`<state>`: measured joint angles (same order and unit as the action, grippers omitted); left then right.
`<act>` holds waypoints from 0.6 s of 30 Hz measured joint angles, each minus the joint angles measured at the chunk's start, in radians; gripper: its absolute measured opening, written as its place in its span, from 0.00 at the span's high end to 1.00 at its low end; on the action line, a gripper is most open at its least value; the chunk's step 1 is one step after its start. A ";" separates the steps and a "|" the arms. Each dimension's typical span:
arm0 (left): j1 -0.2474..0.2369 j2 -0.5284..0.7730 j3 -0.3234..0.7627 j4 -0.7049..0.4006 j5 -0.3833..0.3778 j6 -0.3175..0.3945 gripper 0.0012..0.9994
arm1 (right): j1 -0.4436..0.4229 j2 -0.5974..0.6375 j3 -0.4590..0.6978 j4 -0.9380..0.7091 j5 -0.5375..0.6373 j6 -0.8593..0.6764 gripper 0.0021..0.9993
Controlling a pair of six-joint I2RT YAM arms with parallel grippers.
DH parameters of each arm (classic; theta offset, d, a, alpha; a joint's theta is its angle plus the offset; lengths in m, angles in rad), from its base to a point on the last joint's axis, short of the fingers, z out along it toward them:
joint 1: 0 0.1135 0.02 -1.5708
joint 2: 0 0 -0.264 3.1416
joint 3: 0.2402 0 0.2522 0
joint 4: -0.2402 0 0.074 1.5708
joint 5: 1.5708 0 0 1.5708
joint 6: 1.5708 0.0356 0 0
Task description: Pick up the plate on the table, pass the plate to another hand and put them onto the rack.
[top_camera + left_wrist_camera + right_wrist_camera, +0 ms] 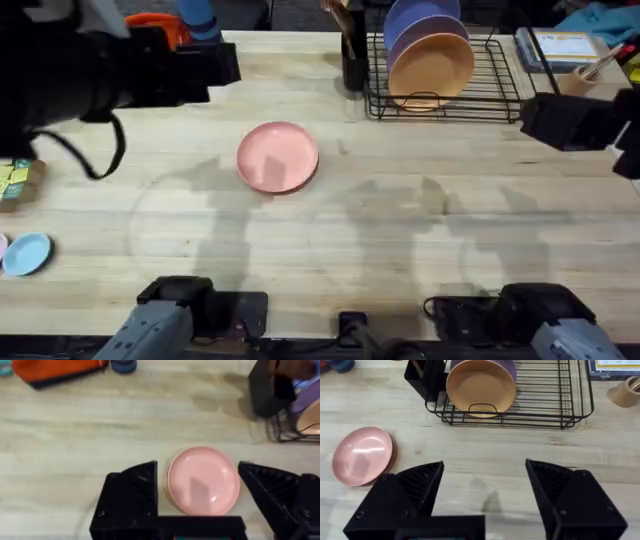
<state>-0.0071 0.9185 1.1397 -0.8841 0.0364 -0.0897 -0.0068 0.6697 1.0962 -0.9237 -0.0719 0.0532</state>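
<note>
Plate (278, 157), salmon-pink, round, matte with a shallow raised rim, lies flat on the table (400, 250), apart from the rack (490, 95); left gripper (197, 485) and right gripper (485, 485) both spread wide, holding nothing

Overhead: high above my bases, looking down and forward over the bench (400, 250).
Wrist cameras: lower down, both seeing the plate (202, 480).
</note>
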 joint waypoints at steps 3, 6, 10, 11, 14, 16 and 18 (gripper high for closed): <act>0.000 0.061 0.000 0.000 -0.003 -0.017 0.01 | 0.000 0.000 0.000 0.000 0.000 0.000 0.00; 0.000 0.119 0.000 -0.004 -0.004 -0.026 0.01 | 0.000 0.000 0.000 0.000 0.000 0.000 0.00; 0.000 0.174 0.000 -0.025 -0.021 -0.031 0.01 | 0.000 0.000 0.000 0.000 0.000 0.000 0.00; 0.000 0.186 0.000 -0.029 -0.027 -0.032 0.01 | 0.000 0.000 0.000 0.000 0.000 0.000 0.00; 0.000 0.228 0.000 -0.056 -0.049 -0.034 0.01 | 0.000 0.000 0.000 0.000 0.000 0.000 0.00; 0.000 0.244 0.000 -0.070 -0.057 -0.035 0.01 | 0.000 0.000 0.000 0.000 0.000 0.000 0.00; 0.000 0.265 0.000 -0.078 -0.060 -0.035 0.01 | 0.000 0.000 0.000 0.000 0.000 0.000 0.00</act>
<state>-0.0071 1.1836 1.1397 -0.9622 -0.0235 -0.1246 -0.0067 0.6697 1.0962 -0.9237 -0.0719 0.0532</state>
